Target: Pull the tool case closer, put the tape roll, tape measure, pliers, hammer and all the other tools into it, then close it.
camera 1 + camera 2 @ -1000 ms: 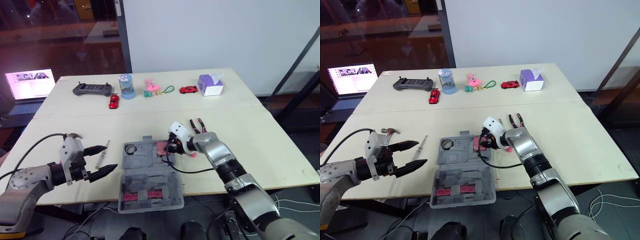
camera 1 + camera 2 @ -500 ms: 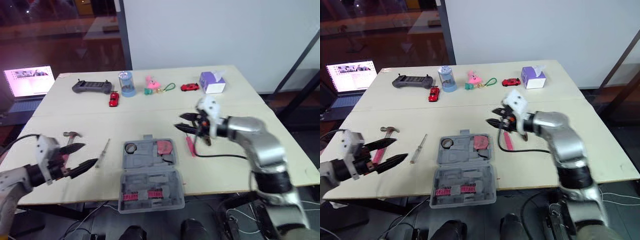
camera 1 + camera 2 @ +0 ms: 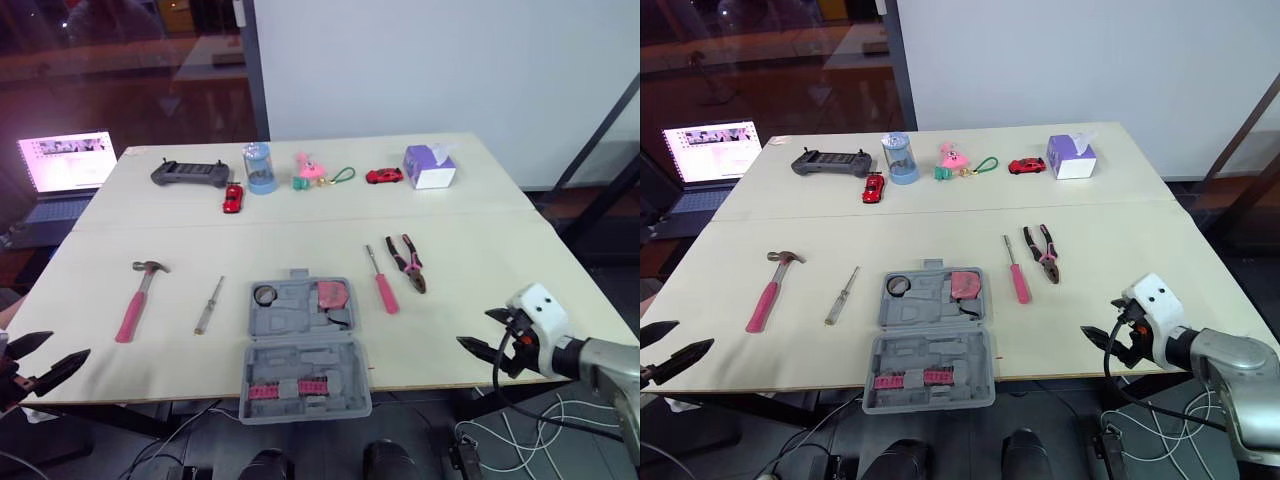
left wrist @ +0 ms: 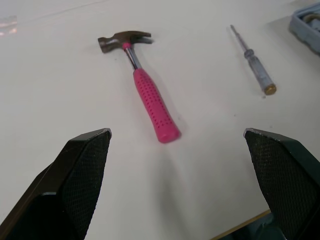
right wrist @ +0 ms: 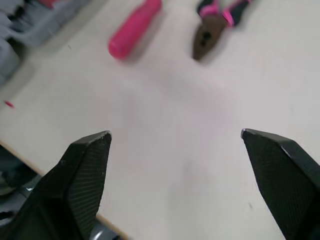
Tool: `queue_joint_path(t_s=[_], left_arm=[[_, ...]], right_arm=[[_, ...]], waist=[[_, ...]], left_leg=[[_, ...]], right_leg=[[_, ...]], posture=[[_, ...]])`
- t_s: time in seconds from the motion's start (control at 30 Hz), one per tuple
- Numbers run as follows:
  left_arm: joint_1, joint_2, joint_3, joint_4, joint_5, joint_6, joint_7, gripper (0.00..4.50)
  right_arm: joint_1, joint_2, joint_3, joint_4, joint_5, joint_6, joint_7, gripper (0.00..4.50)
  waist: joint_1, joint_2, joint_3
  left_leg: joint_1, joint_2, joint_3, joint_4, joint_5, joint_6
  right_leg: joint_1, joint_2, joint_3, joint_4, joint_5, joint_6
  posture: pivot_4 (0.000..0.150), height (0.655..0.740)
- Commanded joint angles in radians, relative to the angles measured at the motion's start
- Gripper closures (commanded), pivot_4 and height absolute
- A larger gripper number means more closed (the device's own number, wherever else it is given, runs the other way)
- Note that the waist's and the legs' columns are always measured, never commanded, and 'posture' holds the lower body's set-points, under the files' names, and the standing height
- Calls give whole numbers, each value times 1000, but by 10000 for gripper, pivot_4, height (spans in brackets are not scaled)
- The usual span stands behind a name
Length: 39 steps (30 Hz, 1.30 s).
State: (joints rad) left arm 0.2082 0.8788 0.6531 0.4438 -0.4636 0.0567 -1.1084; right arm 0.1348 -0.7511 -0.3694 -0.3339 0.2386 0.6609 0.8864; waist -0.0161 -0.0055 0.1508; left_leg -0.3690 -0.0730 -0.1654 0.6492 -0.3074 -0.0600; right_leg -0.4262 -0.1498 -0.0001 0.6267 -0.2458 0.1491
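- Left gripper (image 3: 66, 346) spread wide, empty, at the cream table's (image 3: 500, 260) front-left corner.
- Right gripper (image 3: 473, 327) spread wide, empty, over bare front-right edge.
- Open grey plastic tool case (image 3: 303, 350) at front edge.

No legible text, labels or numbers

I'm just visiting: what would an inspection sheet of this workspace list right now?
Surface: pale table.
Job's things: case open, holding tape roll and a pink item; hammer and grey screwdriver on its left, pink screwdriver and pliers on its right.
Clutter: controller, cup, pink toy, toy cars, tissue box along the far edge.
Grippers: left gripper and right gripper open, empty.
Cables: black cable by the right gripper.
Surroundings: lit laptop, white wall.
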Motion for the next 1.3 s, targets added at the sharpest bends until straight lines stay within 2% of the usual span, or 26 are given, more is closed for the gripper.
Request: queue_joint_path(t_s=[0.03, 0.4, 0.83, 1.03, 1.2, 1.3], left_arm=[[-11, 16, 7, 30, 10, -32, -9, 0], [-58, 16, -29, -9, 6, -13, -20, 0], [-119, -41, -153, -335, -50, 165, 5, 0], [-130, -76, -226, -502, -82, 250, 23, 0], [-128, -99, -307, -636, -107, 277, 10, 0], [-120, -112, -342, -723, -128, 302, 18, 0]], right_arm=[[15, -8, -25, -44, 18, -46, -17, 182], [3, -23, -30, -43, 69, -58, -37, 182], [-143, 19, 104, -180, 130, 91, -181, 182], [-238, 127, 179, -214, 85, 221, -392, 182], [-342, 299, 257, -151, -2, 343, -636, 182], [-413, 404, 285, -64, -65, 342, -758, 182]], waist=[[0, 0, 0], [4, 0, 0], [3, 0, 0], [3, 0, 0], [2, 0, 0], [-1, 0, 0]], left_leg=[[0, 0, 0, 0, 0, 0], [0, 0, -1, 0, 0, 0], [0, 0, -1, 1, 0, -1], [0, 0, -1, 1, 1, -1], [0, 0, -2, 0, 2, -4], [0, -1, -1, 0, 4, -6]], right_leg=[[0, 0, 0, 0, 0, 0], [1, 0, 0, 0, 0, 0], [1, 0, 0, 0, 0, 0], [1, 0, 0, 0, 0, 0], [1, 0, 0, 1, 0, 0], [0, 0, 1, 1, 0, 0]], posture=[[1500, 7400], [1500, 7400], [1500, 7400], [1500, 7400], [1500, 7400], [1500, 7400]])
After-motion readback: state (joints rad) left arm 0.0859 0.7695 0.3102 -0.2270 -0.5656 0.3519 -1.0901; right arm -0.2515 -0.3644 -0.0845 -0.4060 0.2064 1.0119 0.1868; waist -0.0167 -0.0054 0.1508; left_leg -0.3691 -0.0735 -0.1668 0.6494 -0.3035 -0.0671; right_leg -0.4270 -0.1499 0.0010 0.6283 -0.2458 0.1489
